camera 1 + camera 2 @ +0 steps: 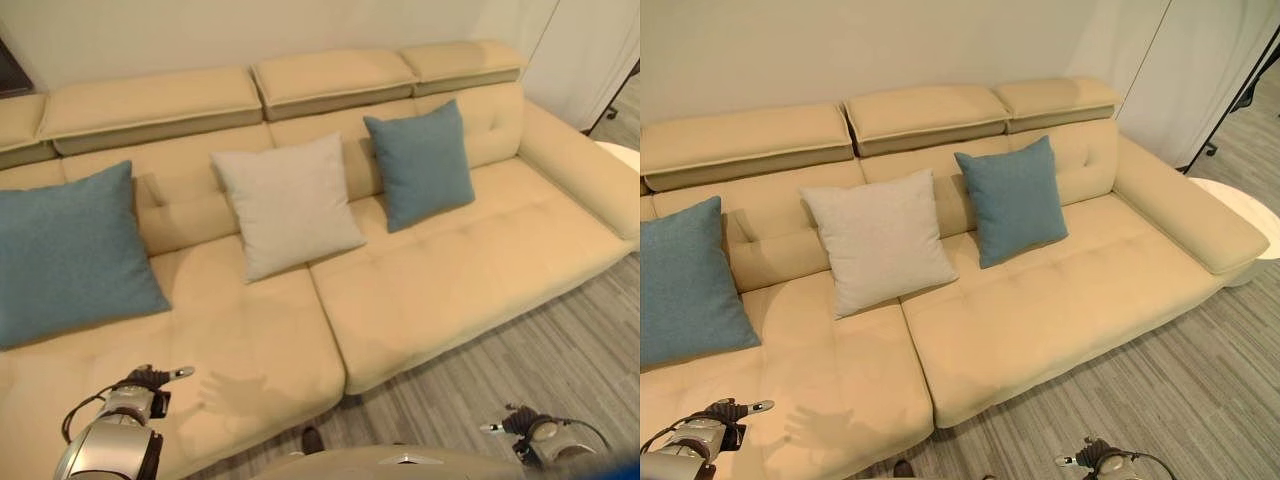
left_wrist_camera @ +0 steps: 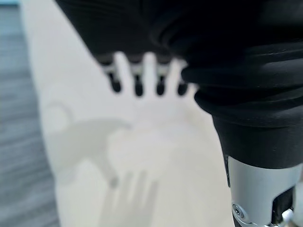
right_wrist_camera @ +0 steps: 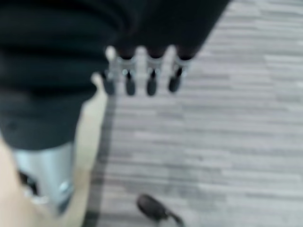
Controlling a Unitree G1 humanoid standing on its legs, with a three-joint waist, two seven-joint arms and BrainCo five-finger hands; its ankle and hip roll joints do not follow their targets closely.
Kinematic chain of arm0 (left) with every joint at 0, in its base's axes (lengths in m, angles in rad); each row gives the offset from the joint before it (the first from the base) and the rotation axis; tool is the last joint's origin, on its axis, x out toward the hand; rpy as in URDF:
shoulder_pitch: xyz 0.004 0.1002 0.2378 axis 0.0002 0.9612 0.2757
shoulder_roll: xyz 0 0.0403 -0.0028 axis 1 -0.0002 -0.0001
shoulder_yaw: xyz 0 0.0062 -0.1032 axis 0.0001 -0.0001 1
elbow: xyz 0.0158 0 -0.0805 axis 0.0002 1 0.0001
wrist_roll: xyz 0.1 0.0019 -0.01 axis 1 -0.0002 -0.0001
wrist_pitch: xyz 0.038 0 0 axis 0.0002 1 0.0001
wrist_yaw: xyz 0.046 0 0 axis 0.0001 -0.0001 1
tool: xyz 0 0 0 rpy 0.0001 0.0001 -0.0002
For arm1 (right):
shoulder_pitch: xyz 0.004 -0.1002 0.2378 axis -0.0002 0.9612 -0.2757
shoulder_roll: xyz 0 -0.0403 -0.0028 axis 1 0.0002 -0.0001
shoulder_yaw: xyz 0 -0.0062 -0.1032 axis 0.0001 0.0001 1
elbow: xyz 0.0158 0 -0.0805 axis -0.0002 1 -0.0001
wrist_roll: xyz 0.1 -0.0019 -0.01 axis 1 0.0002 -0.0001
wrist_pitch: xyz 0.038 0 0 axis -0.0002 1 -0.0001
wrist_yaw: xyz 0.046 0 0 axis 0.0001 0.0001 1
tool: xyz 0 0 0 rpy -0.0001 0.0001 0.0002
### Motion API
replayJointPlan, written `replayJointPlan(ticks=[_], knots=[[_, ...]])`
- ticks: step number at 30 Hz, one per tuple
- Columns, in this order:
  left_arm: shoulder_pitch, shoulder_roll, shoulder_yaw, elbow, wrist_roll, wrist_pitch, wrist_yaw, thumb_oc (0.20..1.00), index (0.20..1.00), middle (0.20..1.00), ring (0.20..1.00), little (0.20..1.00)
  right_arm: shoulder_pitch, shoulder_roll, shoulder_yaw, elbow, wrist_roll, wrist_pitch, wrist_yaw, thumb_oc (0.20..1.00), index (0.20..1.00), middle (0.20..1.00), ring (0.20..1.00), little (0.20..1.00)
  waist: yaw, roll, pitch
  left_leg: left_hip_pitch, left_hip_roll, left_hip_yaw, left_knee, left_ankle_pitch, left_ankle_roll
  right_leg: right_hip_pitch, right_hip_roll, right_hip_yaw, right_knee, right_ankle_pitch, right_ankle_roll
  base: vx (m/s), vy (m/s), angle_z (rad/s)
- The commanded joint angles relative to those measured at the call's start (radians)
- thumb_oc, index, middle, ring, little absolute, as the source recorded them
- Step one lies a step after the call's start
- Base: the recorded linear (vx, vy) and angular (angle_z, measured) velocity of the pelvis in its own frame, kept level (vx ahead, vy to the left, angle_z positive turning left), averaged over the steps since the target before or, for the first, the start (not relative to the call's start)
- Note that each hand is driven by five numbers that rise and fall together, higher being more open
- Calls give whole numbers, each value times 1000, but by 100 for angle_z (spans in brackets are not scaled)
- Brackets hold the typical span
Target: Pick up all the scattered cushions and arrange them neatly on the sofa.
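Note:
Three cushions lean upright against the backrest of the cream sofa [image 1: 430, 290]. A large blue cushion [image 1: 65, 255] stands at the left end, a pale grey cushion [image 1: 287, 205] in the middle, and a smaller blue cushion [image 1: 420, 165] to its right. My left hand [image 1: 148, 381] hovers low over the front of the left seat, fingers [image 2: 137, 81] straight and holding nothing. Down by the sofa's front edge, my right hand [image 1: 519, 423] hangs over the floor with straight fingers [image 3: 141, 78], also empty.
Grey wood-look floor [image 1: 530, 350] runs along the sofa's front. A round white table [image 1: 1243, 206] stands past the right armrest [image 1: 1180, 205]. The front of the right seat cushion [image 1: 1060, 290] is bare.

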Motion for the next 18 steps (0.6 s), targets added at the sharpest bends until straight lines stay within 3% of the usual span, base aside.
replayJointPlan(ticks=[1,4,5,18], knots=[[-50,26,15,38,5,-7,-5,1000,1000,1000,1000,1000,-33,-26,8,33,-20,-1,-5,1000,1000,1000,1000,1000,-18,6,8,77,51,-62,9,-50,-58,-72,17,2,23,79,51,-21,-78,9],[-57,32,10,42,8,-3,-8,1000,1000,1000,1000,1000,-37,-26,19,39,-27,0,-4,1000,1000,1000,1000,1000,-19,8,4,74,56,-61,9,-45,-63,-68,24,-7,13,79,48,-38,-75,3],[6,-25,33,-28,-32,-26,9,1000,1000,1000,1000,1000,-24,-12,2,32,-2,6,-17,1000,1000,1000,1000,1000,-8,6,6,69,59,-69,9,-39,-65,-64,25,-16,9,77,44,-51,-59,2],[107,-173,-8,-62,3,-26,2,1000,1000,1000,1000,1000,-1,10,-27,26,23,-4,-44,1000,1000,1000,1000,1000,11,4,27,69,77,-102,9,-22,-82,-37,41,-58,7,56,21,-25,-36,17]])
